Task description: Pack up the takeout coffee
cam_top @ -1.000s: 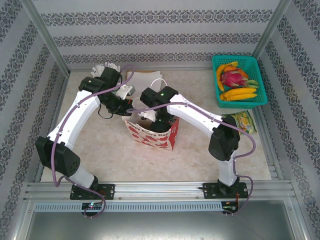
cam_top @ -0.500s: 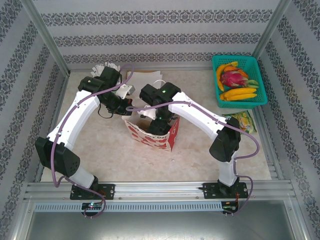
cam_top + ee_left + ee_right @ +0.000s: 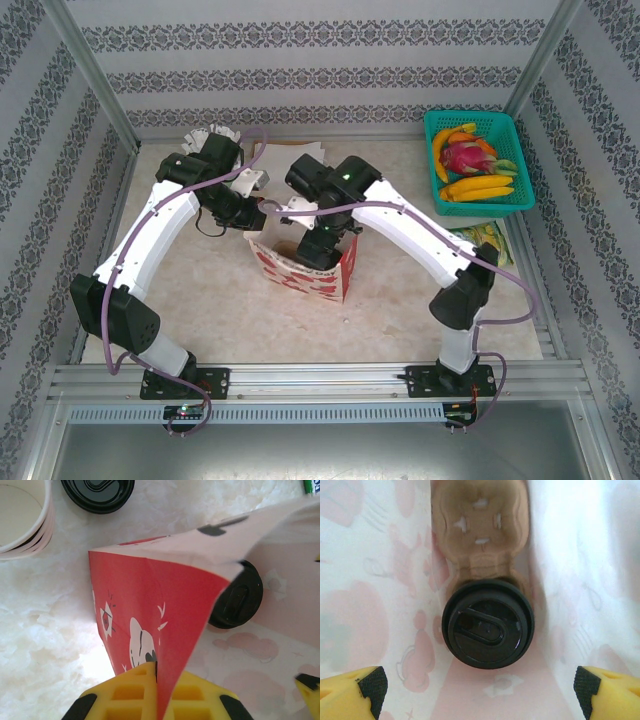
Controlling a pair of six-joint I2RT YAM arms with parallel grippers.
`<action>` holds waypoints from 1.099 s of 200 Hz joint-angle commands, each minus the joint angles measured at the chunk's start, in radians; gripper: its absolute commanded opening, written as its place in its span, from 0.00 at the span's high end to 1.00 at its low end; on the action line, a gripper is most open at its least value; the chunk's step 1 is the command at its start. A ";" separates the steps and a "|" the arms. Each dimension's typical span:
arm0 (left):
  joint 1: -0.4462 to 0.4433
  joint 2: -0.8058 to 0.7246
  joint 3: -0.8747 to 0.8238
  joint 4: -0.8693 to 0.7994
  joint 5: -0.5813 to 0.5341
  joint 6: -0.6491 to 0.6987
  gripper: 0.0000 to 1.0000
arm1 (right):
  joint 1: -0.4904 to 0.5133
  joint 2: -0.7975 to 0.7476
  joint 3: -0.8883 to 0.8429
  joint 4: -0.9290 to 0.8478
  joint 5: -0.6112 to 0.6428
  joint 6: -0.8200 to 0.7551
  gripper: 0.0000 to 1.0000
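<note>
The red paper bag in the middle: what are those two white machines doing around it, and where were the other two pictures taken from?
Those are two robot arms bolted at the table's near edge, each ending in a two-fingered pincer. The wide picture comes from a fixed camera above and behind them. The other two come from small cameras on the wrists, so the yellow tips are the pincers' own fingers. The left pincer is shut on the rim of the red bag. The right pincer hangs open inside the bag, holding nothing; below it the lidded coffee cup stands in a brown cardboard carrier. Also on the table: a green basket of fruit, a stack of lidless cups and a loose black lid.
</note>
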 commanded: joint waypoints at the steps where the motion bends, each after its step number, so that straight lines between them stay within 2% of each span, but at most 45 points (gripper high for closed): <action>1: 0.011 -0.030 0.028 -0.025 -0.013 -0.018 0.99 | 0.012 -0.092 0.020 0.048 -0.015 0.029 0.02; 31: 0.010 -0.029 0.029 -0.022 -0.017 -0.021 0.99 | 0.012 -0.224 -0.046 0.173 -0.037 0.063 0.02; 57: 0.011 -0.029 0.027 -0.015 -0.013 -0.023 0.99 | 0.009 -0.366 -0.186 0.340 -0.019 0.130 0.02; 86: 0.009 -0.031 0.020 -0.004 -0.009 -0.031 0.99 | 0.009 -0.533 -0.350 0.523 0.105 0.272 0.02; 121: 0.009 -0.037 0.010 0.009 0.000 -0.034 0.98 | -0.025 -0.762 -0.610 0.744 0.348 0.463 0.02; 155: 0.010 -0.036 0.011 0.012 0.006 -0.046 0.96 | -0.148 -0.928 -0.806 0.800 0.258 0.713 0.02; 186: 0.009 -0.053 0.004 0.013 -0.006 -0.124 0.97 | -0.177 -0.961 -0.887 0.711 0.293 0.978 0.02; 198: 0.010 -0.066 -0.006 0.019 -0.009 -0.170 1.00 | -0.215 -0.956 -0.924 0.708 0.230 1.050 0.02; 220: 0.010 -0.095 -0.030 0.025 -0.041 -0.256 1.00 | -0.280 -0.933 -0.997 0.765 0.102 1.144 0.02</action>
